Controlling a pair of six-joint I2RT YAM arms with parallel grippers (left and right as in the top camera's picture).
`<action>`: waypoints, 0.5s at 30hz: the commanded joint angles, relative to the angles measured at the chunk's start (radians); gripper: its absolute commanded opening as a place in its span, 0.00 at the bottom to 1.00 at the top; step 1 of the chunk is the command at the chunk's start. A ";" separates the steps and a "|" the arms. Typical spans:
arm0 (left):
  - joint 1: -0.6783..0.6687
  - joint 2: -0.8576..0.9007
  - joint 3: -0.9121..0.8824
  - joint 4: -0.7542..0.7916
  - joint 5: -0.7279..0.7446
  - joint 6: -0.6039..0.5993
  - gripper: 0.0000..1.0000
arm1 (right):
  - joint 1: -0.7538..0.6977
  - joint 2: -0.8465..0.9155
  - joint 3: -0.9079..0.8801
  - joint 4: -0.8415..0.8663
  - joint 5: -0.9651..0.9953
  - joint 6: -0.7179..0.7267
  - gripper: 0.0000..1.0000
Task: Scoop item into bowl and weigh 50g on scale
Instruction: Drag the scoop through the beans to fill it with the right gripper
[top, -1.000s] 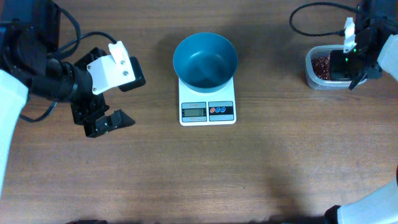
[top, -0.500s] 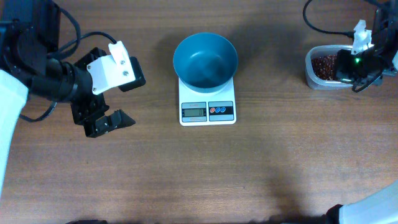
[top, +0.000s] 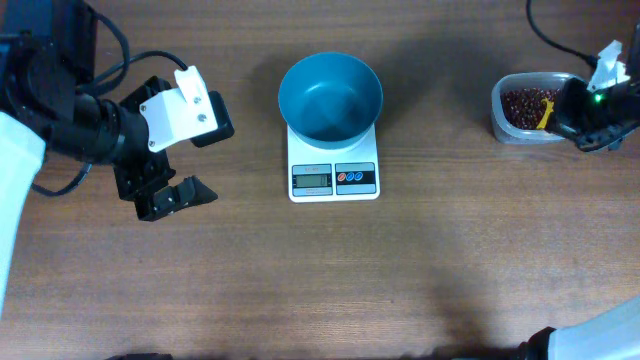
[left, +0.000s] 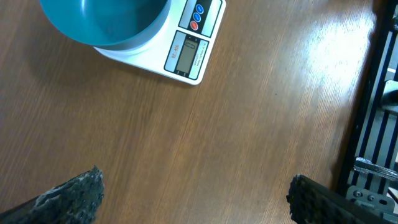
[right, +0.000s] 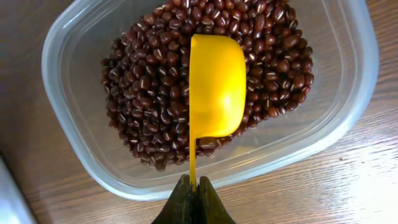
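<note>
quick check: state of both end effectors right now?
Left end effector: open, holding nothing.
Right end effector: closed on the handle of the yellow scoop, which is over the beans.

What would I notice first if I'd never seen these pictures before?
Probably the bright yellow plastic scoop, pinched by its thin handle in the right gripper, sitting on a pile of small dark reddish-brown beans in a clear plastic tub at the far right of the wooden table. Next comes the round deep blue plastic bowl, empty, standing on the small white square digital scale in the middle.
</note>
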 joint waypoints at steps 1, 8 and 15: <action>0.008 -0.004 -0.006 -0.001 0.003 0.016 0.99 | -0.018 0.016 -0.016 -0.029 -0.069 0.055 0.04; 0.008 -0.004 -0.006 -0.001 0.003 0.016 0.99 | -0.056 0.016 -0.027 -0.041 -0.095 0.227 0.04; 0.008 -0.004 -0.006 -0.001 0.003 0.016 0.99 | -0.056 0.016 -0.027 -0.073 -0.094 0.433 0.04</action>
